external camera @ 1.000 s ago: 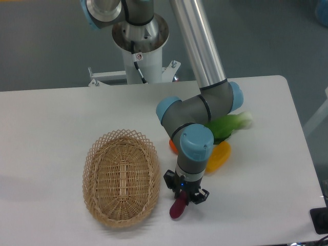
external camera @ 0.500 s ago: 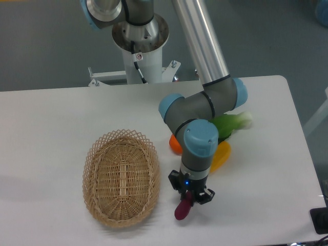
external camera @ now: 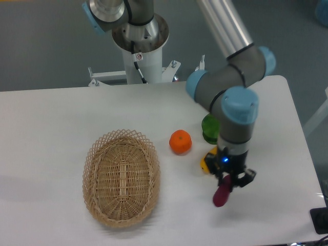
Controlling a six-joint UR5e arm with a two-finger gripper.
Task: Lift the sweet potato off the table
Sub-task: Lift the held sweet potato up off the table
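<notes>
Across a white bench (external camera: 46, 133), from left to right: a wicker basket (external camera: 121, 177) sits empty at lower left of the frame; an orange (external camera: 180, 142) rests near centre; a green vegetable (external camera: 209, 128) and a yellow one (external camera: 207, 162) lie partly hidden behind the arm at right of centre. At lower right, the pincer (external camera: 228, 180) is closed narrowly on the upper end of the sweet potato (external camera: 221, 195), which hangs from it at a slight tilt, lower end toward the bottom of the frame. That lower tip rides clear above the bench.

Small and slim, the sweet potato looks light, well within what the grip can carry. Its even, glossy purple skin suggests a smooth, firm body that will neither crush nor give much under the fingers, so it could slip or swing. Held by one rounded end as it is, the piece is likely to pivot; a hold nearer the middle, across its narrow width, would probably sit steadier. Any lift from here seems best kept slow and straight up, well clear of the yellow vegetable just beside it.
</notes>
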